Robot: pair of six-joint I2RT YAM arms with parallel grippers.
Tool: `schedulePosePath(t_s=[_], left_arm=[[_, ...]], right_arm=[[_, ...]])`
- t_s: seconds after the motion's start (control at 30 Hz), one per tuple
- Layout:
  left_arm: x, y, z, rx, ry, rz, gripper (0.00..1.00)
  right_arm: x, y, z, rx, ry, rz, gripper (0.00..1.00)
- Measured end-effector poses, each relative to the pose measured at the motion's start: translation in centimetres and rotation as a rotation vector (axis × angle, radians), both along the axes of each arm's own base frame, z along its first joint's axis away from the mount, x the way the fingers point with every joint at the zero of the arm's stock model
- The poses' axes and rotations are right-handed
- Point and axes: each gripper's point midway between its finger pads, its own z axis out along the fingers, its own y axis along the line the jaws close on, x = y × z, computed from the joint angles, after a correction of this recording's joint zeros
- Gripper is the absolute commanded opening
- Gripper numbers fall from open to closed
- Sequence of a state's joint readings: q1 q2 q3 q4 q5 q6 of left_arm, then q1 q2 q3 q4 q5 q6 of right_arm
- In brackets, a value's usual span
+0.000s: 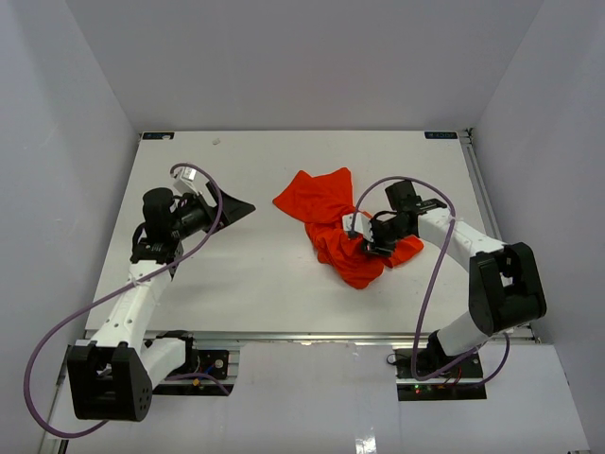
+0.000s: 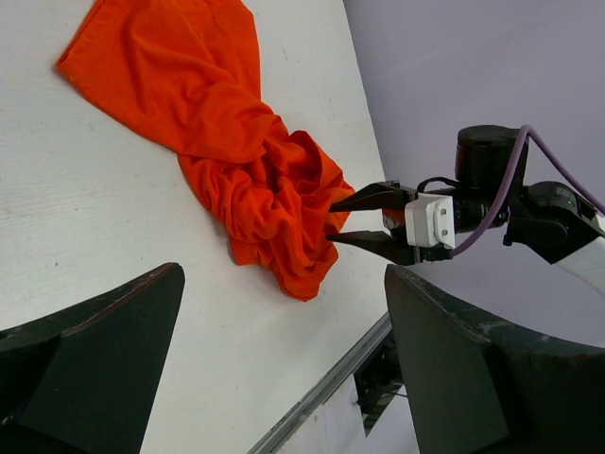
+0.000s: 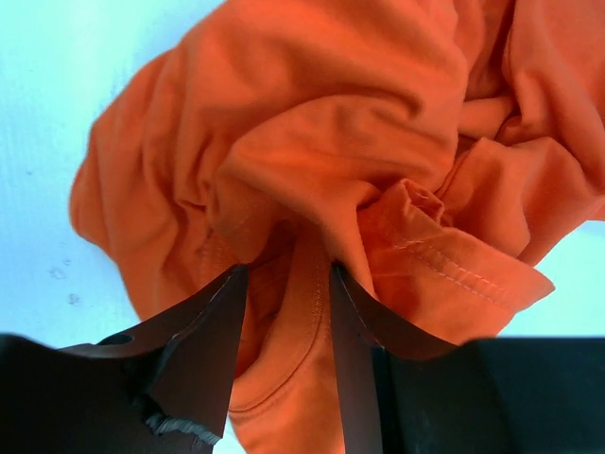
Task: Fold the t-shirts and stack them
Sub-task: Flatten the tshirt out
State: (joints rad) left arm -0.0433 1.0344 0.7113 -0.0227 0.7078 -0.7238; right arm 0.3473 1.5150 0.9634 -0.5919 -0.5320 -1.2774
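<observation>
Top external view puts us at the start: the surface (image 1: 255,284) carries one shirt (image 1: 321,203), crumpled in a ropy heap just toward 3 o'clock of centre, with nothing flattened or folded. We judge the step in hand to be lifting and spreading it. Our right arm reaches in from 4 o'clock with its elbow bent. The right tool (image 1: 366,244) sits low at the heap's 4 o'clock end, part open over a thick bunch of cloth. Our left arm stretches forward at the shirt's 9 o'clock, well apart from it, and the left tool (image 1: 241,205) gapes, holding nothing. Next we need a lift, then the left tool catching a second edge to pull the shirt flat.
</observation>
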Motion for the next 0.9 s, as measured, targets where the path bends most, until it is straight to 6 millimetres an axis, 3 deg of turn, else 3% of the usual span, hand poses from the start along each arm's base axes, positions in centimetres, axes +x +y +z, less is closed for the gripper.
schedulePosePath(t_s=[0.13,0.6,0.9], left_arm=[[-0.1,0.0,-0.1,-0.002,0.002,0.002,0.98],[-0.1,0.0,-0.1,-0.005,0.008,0.002,0.98],[0.0,0.0,-0.3,-0.005,0.013,0.002,0.98]], right_arm=[[1.0,0.2,0.0,-0.004,-0.021,0.001,0.46],[1.6,0.6,1.0,0.018,-0.065,-0.003,0.51],[1.2,0.0,-1.4,-0.032,-0.032,-0.029,0.49]])
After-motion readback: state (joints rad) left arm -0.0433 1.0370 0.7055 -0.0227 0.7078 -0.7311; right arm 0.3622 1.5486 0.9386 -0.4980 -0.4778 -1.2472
